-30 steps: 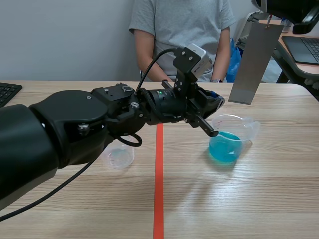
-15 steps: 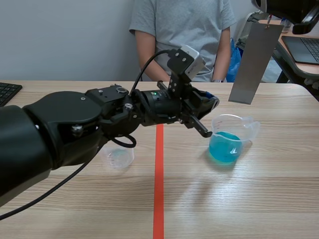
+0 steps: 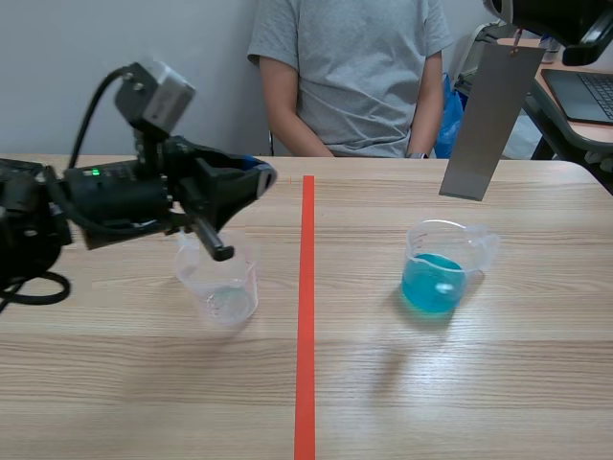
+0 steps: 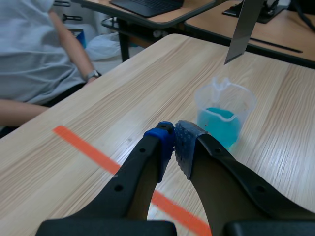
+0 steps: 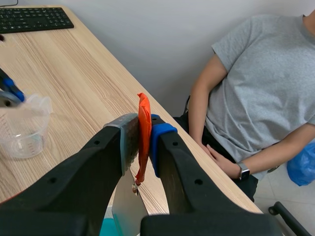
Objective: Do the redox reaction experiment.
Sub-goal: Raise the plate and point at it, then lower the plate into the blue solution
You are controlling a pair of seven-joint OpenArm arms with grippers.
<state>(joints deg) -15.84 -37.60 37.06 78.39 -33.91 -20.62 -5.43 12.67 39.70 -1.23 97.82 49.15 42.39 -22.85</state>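
Right of centre in the scene view: blue beaker (image 3: 433,278), upright on the table (image 3: 460,402), more than half full of blue liquid, spout toward the right edge.
Above and behind it, well apart: grey metal strip (image 3: 487,110), hanging slightly tilted in the upper right, lower end over the table's far right part.
At the strip's top: orange tag (image 5: 142,108), pinched between the pads of the right claw (image 5: 142,130). Fingers pressed tight on the tag, strip dangling under them.
Left of centre: empty beaker (image 3: 218,287), clear, upright.
Over its rim: left claw (image 4: 174,140), closed with pads meeting, nothing between them. Fingertips above and right of the rim in the scene view. In the left wrist view, blue beaker ahead of the fingertips.

Edges and room: tape line (image 3: 306,326) straight down the middle, a beaker on each side, both well apart from it. Wide stretch of wood between the two and toward the near edge. Blue beaker nearer the middle than the table's right edge.
Across the far edge, top centre: person (image 3: 350,67) in a grey shirt, seated, forearm near the rim.
Far upper right: laptop (image 3: 586,96) on another desk.
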